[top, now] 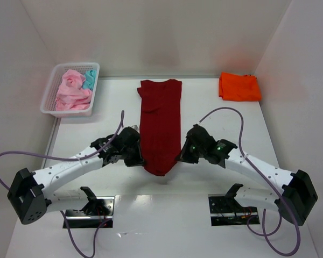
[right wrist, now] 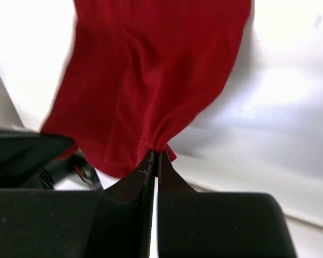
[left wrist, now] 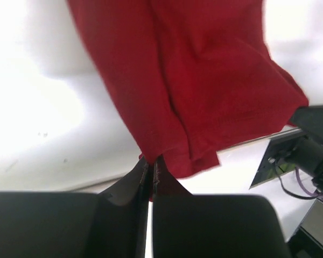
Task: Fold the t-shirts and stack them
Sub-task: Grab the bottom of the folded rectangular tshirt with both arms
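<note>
The dark red t-shirt [top: 160, 129] is matt cloth, the table [top: 118, 94] smooth.

Top camera overlooks the table [top: 215, 107]; both close wrist views share the red t-shirt [right wrist: 151, 80].

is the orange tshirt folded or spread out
Folded: the bright orange cloth t-shirt lies as a small compact rectangle.

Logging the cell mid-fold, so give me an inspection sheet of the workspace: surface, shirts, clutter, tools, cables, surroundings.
Surface: white table, glossy.
Job's things: dark red t-shirt in a long strip at centre; orange t-shirt folded far right; pink t-shirts and teal t-shirt crumpled in basket far left.
Clutter: nothing seen.
Grippers: left tool shut on dark red t-shirt's near edge; right tool likewise.
Cables: purple cables loop off both arms.
Surroundings: white walls.
</note>
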Available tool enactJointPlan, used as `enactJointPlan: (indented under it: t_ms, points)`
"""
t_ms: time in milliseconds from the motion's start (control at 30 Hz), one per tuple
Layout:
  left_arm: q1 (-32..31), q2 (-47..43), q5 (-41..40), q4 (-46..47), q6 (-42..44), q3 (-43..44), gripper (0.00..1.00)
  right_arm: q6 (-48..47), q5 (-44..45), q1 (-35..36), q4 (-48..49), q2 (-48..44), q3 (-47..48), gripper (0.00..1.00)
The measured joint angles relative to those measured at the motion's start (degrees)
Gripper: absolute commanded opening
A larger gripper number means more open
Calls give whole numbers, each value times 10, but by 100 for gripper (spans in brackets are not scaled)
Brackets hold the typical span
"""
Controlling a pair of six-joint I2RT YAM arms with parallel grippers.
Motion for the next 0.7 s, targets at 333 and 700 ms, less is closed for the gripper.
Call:
enactJointPlan:
  t_ms: [333,700]
  points:
    - [92,77,6,41,94,82,1,-84,-2,-143,40,70,84,0]
    - [184,250,56,105,193,189,0,-151,-33,-195,133,248,205,0]
